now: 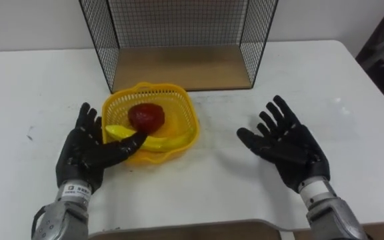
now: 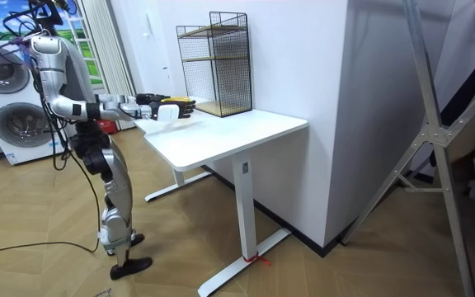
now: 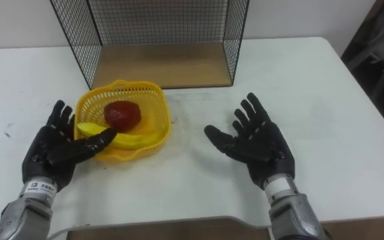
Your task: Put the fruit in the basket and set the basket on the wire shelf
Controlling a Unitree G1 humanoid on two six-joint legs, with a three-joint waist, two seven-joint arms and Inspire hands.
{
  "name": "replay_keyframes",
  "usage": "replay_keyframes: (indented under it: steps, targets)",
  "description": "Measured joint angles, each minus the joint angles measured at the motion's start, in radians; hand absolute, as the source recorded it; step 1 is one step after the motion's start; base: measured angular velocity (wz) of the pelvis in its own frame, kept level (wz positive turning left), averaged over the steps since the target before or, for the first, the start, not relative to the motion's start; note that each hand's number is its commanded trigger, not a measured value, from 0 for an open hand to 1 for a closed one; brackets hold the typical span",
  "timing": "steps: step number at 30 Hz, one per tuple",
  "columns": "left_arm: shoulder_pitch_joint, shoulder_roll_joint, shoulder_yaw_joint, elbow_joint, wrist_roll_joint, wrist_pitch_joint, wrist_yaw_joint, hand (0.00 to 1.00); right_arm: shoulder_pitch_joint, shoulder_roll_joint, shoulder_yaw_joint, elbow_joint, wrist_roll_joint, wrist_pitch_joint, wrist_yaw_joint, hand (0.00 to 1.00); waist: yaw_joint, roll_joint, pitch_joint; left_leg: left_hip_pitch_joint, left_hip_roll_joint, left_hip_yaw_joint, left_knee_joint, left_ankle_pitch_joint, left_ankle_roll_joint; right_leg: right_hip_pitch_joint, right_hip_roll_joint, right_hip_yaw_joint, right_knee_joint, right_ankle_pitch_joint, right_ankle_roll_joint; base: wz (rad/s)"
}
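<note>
1. Fruit is in: banana [image 1: 162,141] and red apple [image 1: 146,117] lie in the yellow basket [image 1: 184,101] before the wire shelf [image 1: 179,67].
2. Our left hand [image 1: 85,155] rests spread, thumb on the rim; our right hand [image 1: 289,147] waits open and empty.
3. Next, we judge, both hands must clasp and lift the basket.

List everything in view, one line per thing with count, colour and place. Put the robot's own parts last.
table: 1, white, under everything else
wire shelf: 1, black mesh with a wooden floor, at the table's far edge
basket: 1, yellow, on the table just in front of the wire shelf
red fruit: 1, red, inside the basket
banana: 1, yellow, inside the basket, along its near side
washing machines: 2, white, stacked behind the robot in the room view
left hand: 1, black, open, thumb at the basket's near rim
right hand: 1, black, open, right of the basket and apart from it
</note>
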Motion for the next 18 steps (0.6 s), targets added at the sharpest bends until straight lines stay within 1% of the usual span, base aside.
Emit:
replay_keyframes:
  steps: [1, 6, 14, 18]
  targets:
    - [0.0, -0.002, 0.0, 0.0, 0.0, 0.0, -0.007, 0.0, -0.002, 0.0, 0.001, 0.0, 0.035, 0.0, 0.0, 0.0, 0.003, 0.0, -0.0002, 0.0, 0.0, 0.001, 0.001, 0.0, 0.0, -0.002, 0.0, 0.003, 0.002, 0.0, 0.0, -0.05]
    - [0.0, -0.006, 0.0, 0.0, 0.0, 0.001, -0.018, 0.0, -0.01, 0.0, 0.01, 0.0, 0.092, 0.0, 0.015, 0.0, 0.01, 0.002, -0.0017, 0.001, 0.0, 0.0, 0.002, 0.0, 0.0, -0.004, 0.0, 0.006, 0.005, 0.0, 0.0, -0.01]
    - [0.0, -0.006, -0.003, 0.0, 0.0, 0.015, -0.031, 0.0, -0.018, 0.0, 0.042, 0.0, 0.089, 0.0, 0.032, 0.0, 0.019, -0.003, -0.0054, -0.001, -0.002, -0.001, 0.002, 0.0, 0.0, -0.004, 0.001, 0.011, -0.003, 0.0, 0.0, 0.0]
    - [0.0, -0.007, -0.019, 0.002, 0.0, 0.015, -0.034, 0.0, -0.048, 0.0, 0.062, 0.0, 0.089, 0.0, 0.043, 0.0, 0.017, -0.005, -0.0056, 0.001, -0.001, -0.001, 0.001, 0.0, 0.0, 0.001, 0.001, 0.009, -0.002, 0.0, 0.0, 0.0]
